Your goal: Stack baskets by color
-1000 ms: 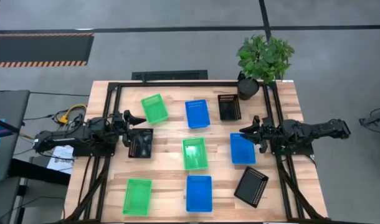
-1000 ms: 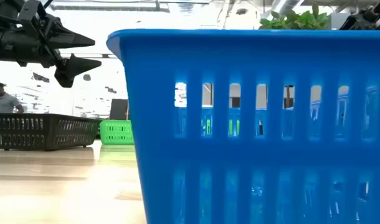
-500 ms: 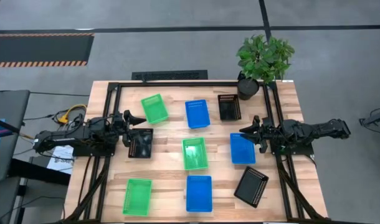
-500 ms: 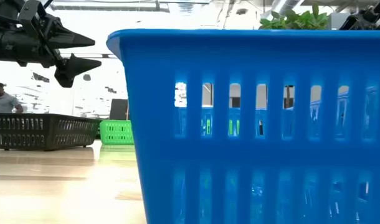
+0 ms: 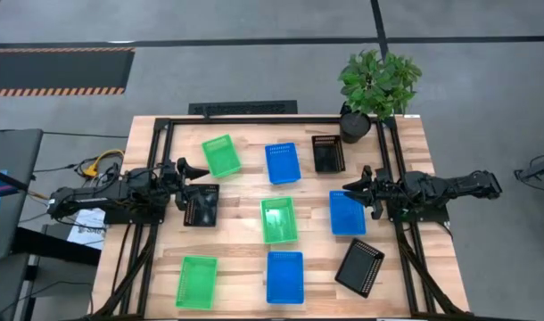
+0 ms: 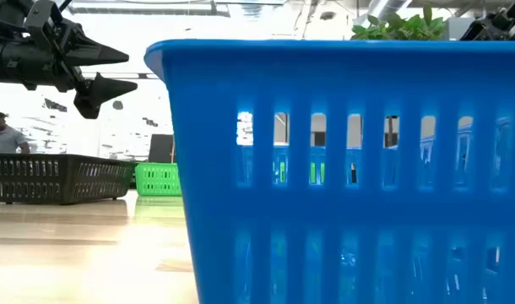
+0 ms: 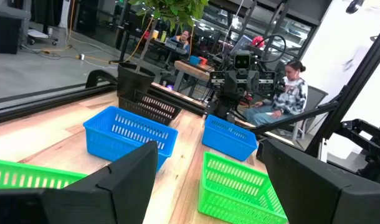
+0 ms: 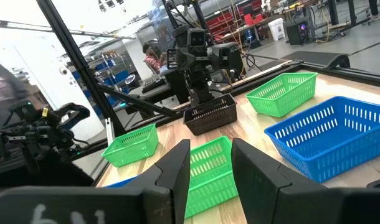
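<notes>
- The left gripper (image 5: 201, 174) was held level above the left edge of the tabletop (image 5: 236, 259), its dark tapered fingers spread wide apart and grasping nothing, at the far end of a black basket (image 5: 201, 205).
- The right gripper (image 5: 350, 190) was stretched in from the right edge, its fingers parted by a narrow gap and empty, just at the right rim of a blue basket (image 5: 346, 213).
- All nine baskets were laid singly on the pale wooden planks, none stacked.
- Green baskets were seen near the far left (image 5: 221, 155), at the centre (image 5: 278, 220) and at the near left corner (image 5: 196, 282).
- The other blue baskets were placed at the far middle (image 5: 282, 163) and at the near edge (image 5: 284, 276).
- A black basket (image 5: 328, 153) was set beside the potted plant (image 5: 375, 85) at the far right corner; another (image 5: 359, 267) lay tilted at the near right.
- Each basket was a shallow rectangular plastic tray with slotted mesh walls.
- In the low view, the blue basket's slotted wall (image 6: 350, 169) filled most of the frame.
</notes>
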